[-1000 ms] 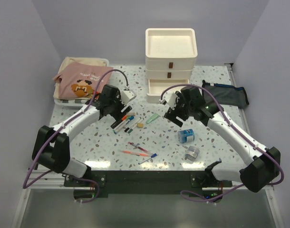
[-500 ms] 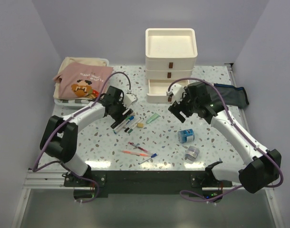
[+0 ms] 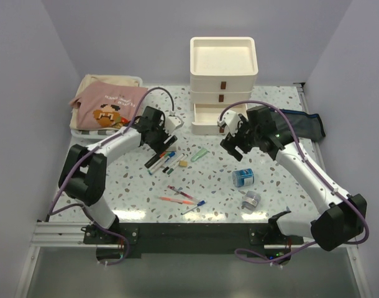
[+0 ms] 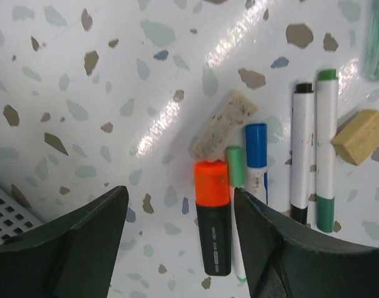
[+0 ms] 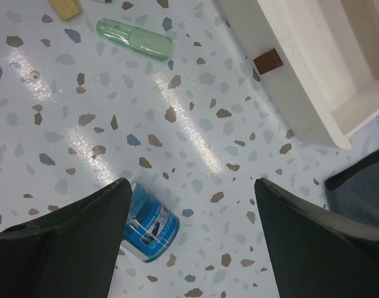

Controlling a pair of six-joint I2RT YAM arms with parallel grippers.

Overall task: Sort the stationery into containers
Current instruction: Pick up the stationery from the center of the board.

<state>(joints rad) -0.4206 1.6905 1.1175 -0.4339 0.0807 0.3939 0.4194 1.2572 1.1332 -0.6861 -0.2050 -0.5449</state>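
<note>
The cream drawer unit stands at the far edge of the counter with its bottom drawer pulled out. The navy pouch lies flat to its right. The left end effector and right end effector both gape wide, holding nothing. Under the left one, the orange marker lies lengthwise between the fingers, cap pointing away from the wrist.
</note>
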